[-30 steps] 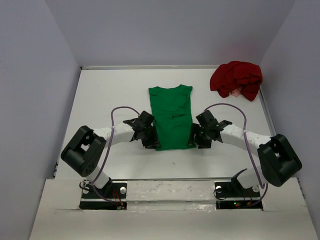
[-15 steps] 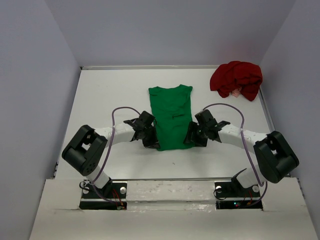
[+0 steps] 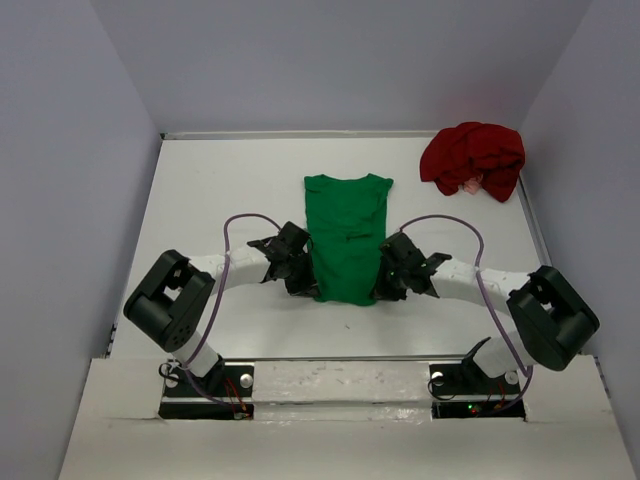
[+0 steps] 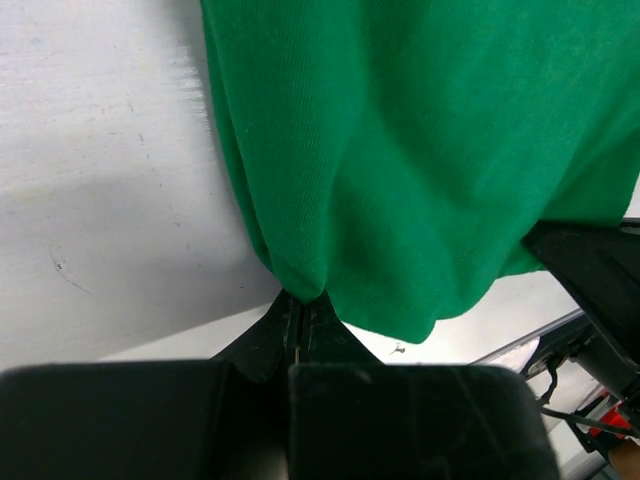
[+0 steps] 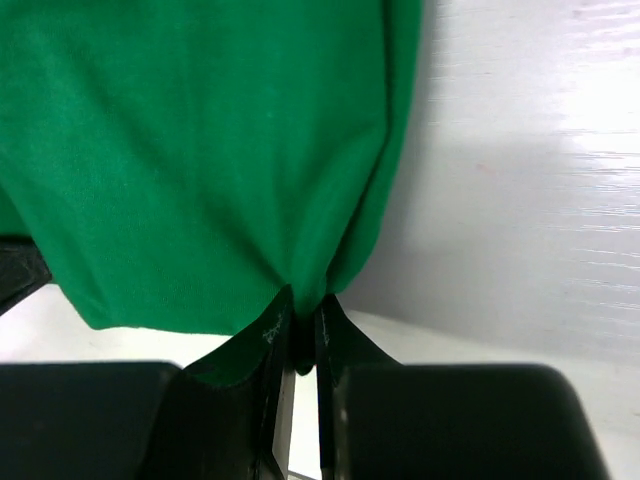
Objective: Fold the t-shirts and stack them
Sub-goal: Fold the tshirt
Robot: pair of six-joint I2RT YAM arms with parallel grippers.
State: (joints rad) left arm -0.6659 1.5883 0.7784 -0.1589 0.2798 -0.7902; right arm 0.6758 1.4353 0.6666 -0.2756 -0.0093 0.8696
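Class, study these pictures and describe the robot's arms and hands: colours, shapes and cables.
The left arm and right arm are white links joined by bulky black joint housings. A thin purple cable loops along each arm. The left hand and right hand are black, each with two flat fingers that taper towards the tips.

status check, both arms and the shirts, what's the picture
Left jaws, right jaws: each shut on a near corner of green shirt. Green shirt flat on table, collar at far end. Red shirt bunched far right, apart from both arms.
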